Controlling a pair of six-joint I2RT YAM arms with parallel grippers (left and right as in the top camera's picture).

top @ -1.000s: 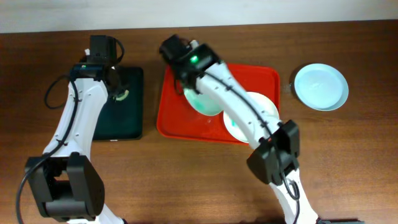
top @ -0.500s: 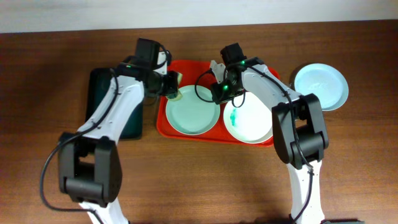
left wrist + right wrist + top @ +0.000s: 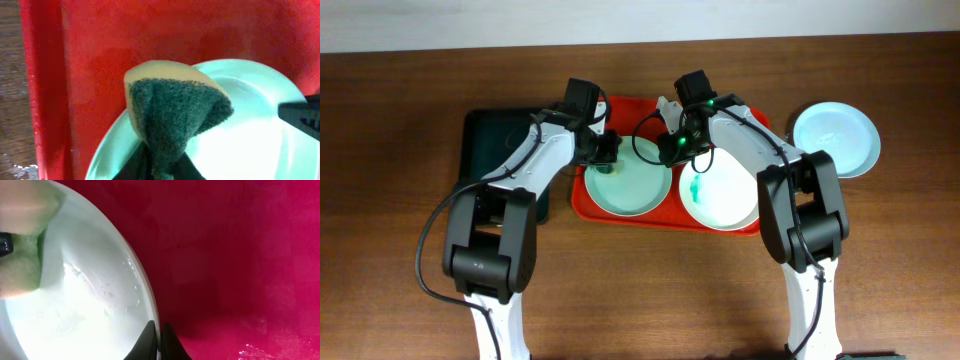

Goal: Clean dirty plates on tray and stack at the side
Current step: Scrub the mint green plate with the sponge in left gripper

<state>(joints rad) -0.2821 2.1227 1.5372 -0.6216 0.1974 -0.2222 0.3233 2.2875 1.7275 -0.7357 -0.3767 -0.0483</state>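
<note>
White plate (image 3: pixel 725 200): near right part of the red tray (image 3: pixel 665 218), with a teal smear (image 3: pixel 695 188) on its left side.
Mint plate (image 3: pixel 628 188): near left part of the tray, just beside the white plate.
Right tool (image 3: pixel 156 340): pressed together on the mint plate's right rim.
Left tool (image 3: pixel 603 150): pinching a sponge (image 3: pixel 175 112), green pad over the mint plate's far left rim.
Black tray (image 3: pixel 490 140): toward the left edge.
Pale blue plate (image 3: pixel 835 140): on the tabletop (image 3: pixel 650 300) near the far right corner, apart from the red tray.

In the tray (image 3: pixel 750 120), the left plate (image 3: pixel 630 192) occupies the left half and the right plate (image 3: pixel 728 198) the right half. Right of the tray: the third plate (image 3: pixel 835 140). Left of the tray: the smaller tray (image 3: pixel 482 138). Sponge (image 3: pixel 172 100): on the left plate's rear-left rim.
</note>
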